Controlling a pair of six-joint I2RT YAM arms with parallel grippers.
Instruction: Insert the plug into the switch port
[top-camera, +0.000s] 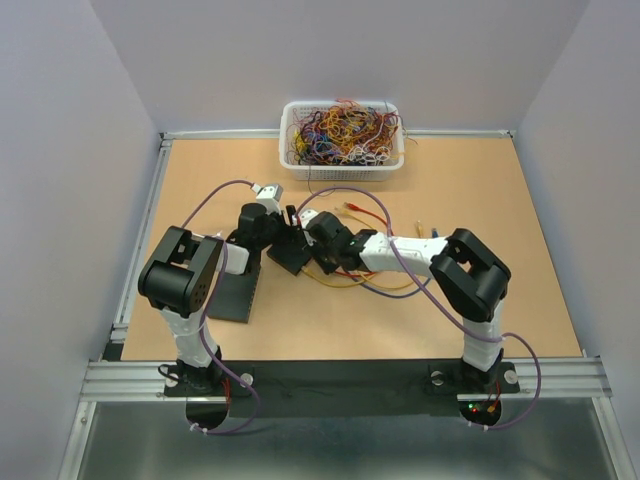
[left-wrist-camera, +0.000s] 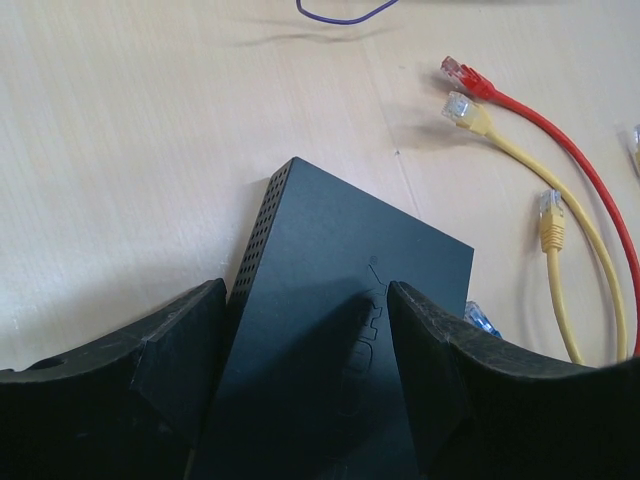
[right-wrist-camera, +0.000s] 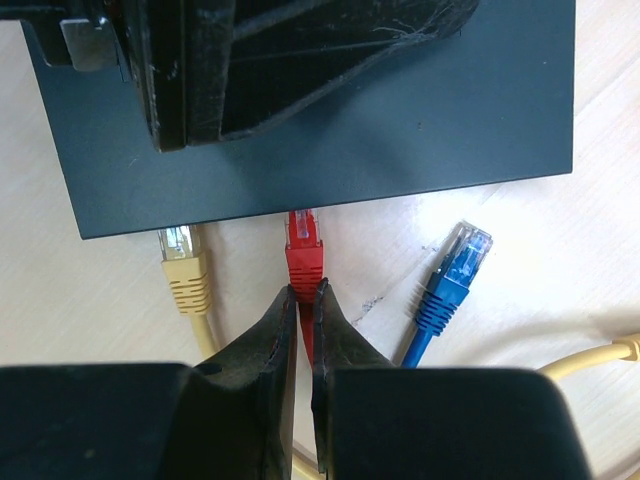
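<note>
Right wrist view: red plug (right-wrist-camera: 303, 245) is pinched at rear end by right gripper (right-wrist-camera: 303, 295), jaws closed on it. Plug tip is met by near edge of black network switch (right-wrist-camera: 450, 120); port is hidden under that edge, depth of entry cannot be told. Left gripper (left-wrist-camera: 305, 290) jaws are set wide astride switch; it is not clamped.

Plug to be kept square to edge and pushed straight, switch braced against sliding.

Yellow plug (right-wrist-camera: 183, 265) is seen just left, blue plug (right-wrist-camera: 452, 280) near right; sideways room judged narrow. Worktop strewn with loose cables is left behind for retreat.
</note>
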